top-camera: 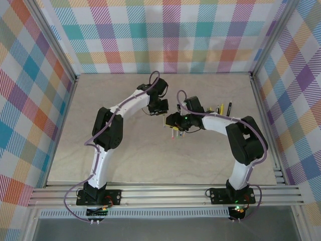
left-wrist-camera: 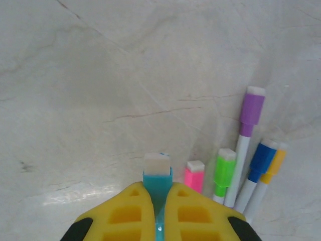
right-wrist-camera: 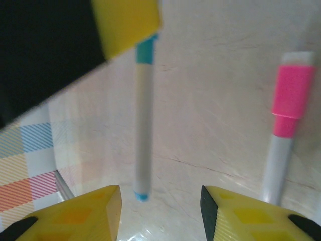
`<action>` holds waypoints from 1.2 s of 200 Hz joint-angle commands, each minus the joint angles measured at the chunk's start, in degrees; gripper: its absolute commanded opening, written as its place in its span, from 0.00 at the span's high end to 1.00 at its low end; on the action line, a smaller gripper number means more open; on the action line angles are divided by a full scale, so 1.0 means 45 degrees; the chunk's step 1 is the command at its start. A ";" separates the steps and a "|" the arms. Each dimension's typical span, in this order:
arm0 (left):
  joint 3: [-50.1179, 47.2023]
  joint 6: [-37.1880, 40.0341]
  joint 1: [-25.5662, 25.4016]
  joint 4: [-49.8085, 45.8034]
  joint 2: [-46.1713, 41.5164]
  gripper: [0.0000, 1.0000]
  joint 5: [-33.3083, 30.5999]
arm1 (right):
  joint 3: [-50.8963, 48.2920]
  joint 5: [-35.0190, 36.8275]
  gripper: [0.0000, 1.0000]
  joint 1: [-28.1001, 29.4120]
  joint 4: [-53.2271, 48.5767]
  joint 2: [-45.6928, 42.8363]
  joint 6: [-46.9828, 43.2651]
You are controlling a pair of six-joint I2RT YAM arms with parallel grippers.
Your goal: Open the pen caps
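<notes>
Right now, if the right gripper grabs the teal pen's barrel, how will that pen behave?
Probably stiff: the teal pen hangs straight from the left gripper, shut on its cap. Likely light, since that grip alone carries it. Its smooth round barrel may slip or swing in the open right gripper.

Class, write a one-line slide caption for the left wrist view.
Left gripper shut on a teal pen cap, five capped pens beside it.
</notes>
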 commanded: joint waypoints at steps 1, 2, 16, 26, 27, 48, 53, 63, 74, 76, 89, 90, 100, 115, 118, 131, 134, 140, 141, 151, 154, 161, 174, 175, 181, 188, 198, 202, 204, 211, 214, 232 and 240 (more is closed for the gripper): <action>-0.0408 -0.0386 -0.0103 0.0404 -0.0627 1.00 0.0637 | 0.0657 -0.0672 0.53 0.0268 0.0725 0.0349 0.0353; -0.0426 -0.0393 -0.0108 0.0422 -0.0631 1.00 0.0645 | 0.0665 -0.0670 0.53 0.0281 0.0722 0.0359 0.0346; -0.0623 -0.0478 -0.0133 0.0620 -0.0773 1.00 0.0797 | 0.0861 -0.0649 0.53 0.0424 0.0628 0.0605 0.0368; -0.0696 -0.0532 -0.0152 0.0702 -0.0861 1.00 0.0851 | 0.0973 -0.0593 0.53 0.0506 0.0591 0.0761 0.0378; -0.0707 -0.0534 -0.0152 0.0708 -0.0865 1.00 0.0860 | 0.0979 -0.0572 0.53 0.0517 0.0606 0.0780 0.0387; -0.0821 -0.0555 -0.0211 0.0773 -0.1027 1.00 0.0863 | 0.1197 -0.0452 0.54 0.0606 0.0539 0.1097 0.0506; -0.0835 -0.0556 -0.0213 0.0760 -0.1058 1.00 0.0868 | 0.1239 -0.0420 0.54 0.0625 0.0511 0.1162 0.0542; -0.0835 -0.0509 -0.0211 0.0703 -0.1105 1.00 0.0796 | 0.1344 -0.0247 0.55 0.0626 0.0294 0.1193 0.0561; -0.0839 -0.0459 -0.0211 0.0620 -0.1146 1.00 0.0702 | 0.1203 -0.0044 0.56 0.0621 0.0195 0.0971 0.0501; -0.0846 -0.0454 -0.0211 0.0593 -0.1157 1.00 0.0680 | 0.1162 0.0005 0.56 0.0625 0.0232 0.0919 0.0496; -0.0871 -0.0409 -0.0211 0.0558 -0.1190 1.00 0.0650 | 0.0801 0.0035 0.56 0.0626 0.0516 0.0484 0.0436; -0.0873 -0.0414 -0.0211 0.0558 -0.1185 1.00 0.0661 | 0.0776 0.0044 0.56 0.0626 0.0520 0.0446 0.0436; -0.0918 -0.0387 -0.0211 0.0558 -0.1197 1.00 0.0672 | 0.0548 0.0074 0.56 0.0626 0.0663 0.0140 0.0436; -0.0962 -0.0400 -0.0211 0.0539 -0.1191 1.00 0.0614 | 0.0307 -0.0018 0.56 0.0626 0.0673 -0.0198 0.0499; -0.0975 -0.0400 -0.0211 0.0539 -0.1199 1.00 0.0594 | 0.0261 -0.0011 0.56 0.0626 0.0648 -0.0257 0.0527; -0.1020 -0.0388 -0.0211 0.0539 -0.1202 1.00 0.0521 | 0.0031 0.0032 0.56 0.0626 0.0607 -0.0547 0.0636; -0.1029 -0.0382 -0.0211 0.0539 -0.1215 1.00 0.0517 | -0.0029 0.0061 0.56 0.0626 0.0635 -0.0623 0.0649; -0.1049 -0.0381 -0.0211 0.0539 -0.1224 1.00 0.0495 | -0.0181 0.0090 0.56 0.0636 0.0666 -0.0764 0.0692; -0.1049 -0.0381 -0.0211 0.0539 -0.1232 1.00 0.0496 | -0.0203 0.0102 0.56 0.0631 0.0673 -0.0793 0.0682; -0.1086 -0.0358 -0.0211 0.0539 -0.1226 1.00 0.0467 | -0.0379 0.0235 0.56 0.0626 0.0684 -0.1050 0.0710; -0.1089 -0.0361 -0.0211 0.0539 -0.1233 1.00 0.0459 | -0.0440 0.0262 0.56 0.0626 0.0679 -0.1115 0.0710; -0.1123 -0.0361 -0.0211 0.0539 -0.1225 1.00 0.0439 | -0.0548 0.0331 0.56 0.0607 0.0704 -0.1254 0.0708; -0.1196 -0.0351 -0.0211 0.0558 -0.1256 1.00 0.0419 | -0.0692 0.0405 0.56 0.0606 0.0762 -0.1447 0.0690; -0.1201 -0.0356 -0.0211 0.0558 -0.1258 1.00 0.0409 | -0.0703 0.0405 0.56 0.0596 0.0751 -0.1448 0.0690; -0.1228 -0.0373 -0.0211 0.0576 -0.1262 1.00 0.0438 | -0.0692 0.0450 0.56 0.0588 0.0700 -0.1453 0.0666; -0.1260 -0.0378 -0.0211 0.0595 -0.1305 1.00 0.0450 | -0.0675 0.0544 0.56 0.0587 0.0529 -0.1438 0.0651; -0.1284 -0.0378 -0.0211 0.0598 -0.1352 1.00 0.0455 | -0.0633 0.0643 0.57 0.0568 0.0415 -0.1374 0.0651; -0.1299 -0.0376 -0.0211 0.0598 -0.1373 1.00 0.0472 | -0.0634 0.0702 0.57 0.0548 0.0371 -0.1360 0.0663; -0.1307 -0.0370 -0.0211 0.0598 -0.1375 1.00 0.0476 | -0.0645 0.0763 0.57 0.0548 0.0369 -0.1363 0.0684; -0.1287 -0.0361 -0.0211 0.0581 -0.1420 1.00 0.0491 | -0.0692 0.0870 0.57 0.0530 0.0385 -0.1341 0.0727; -0.1285 -0.0346 -0.0211 0.0588 -0.1448 1.00 0.0513 | -0.0711 0.0888 0.57 0.0509 0.0385 -0.1337 0.0729; -0.1333 -0.0346 -0.0198 0.0572 -0.1588 1.00 0.0565 | -0.0632 0.1045 0.57 0.0490 0.0241 -0.1237 0.0700; -0.1343 -0.0361 -0.0206 0.0559 -0.1635 1.00 0.0593 | -0.0608 0.1091 0.57 0.0474 0.0231 -0.1212 0.0685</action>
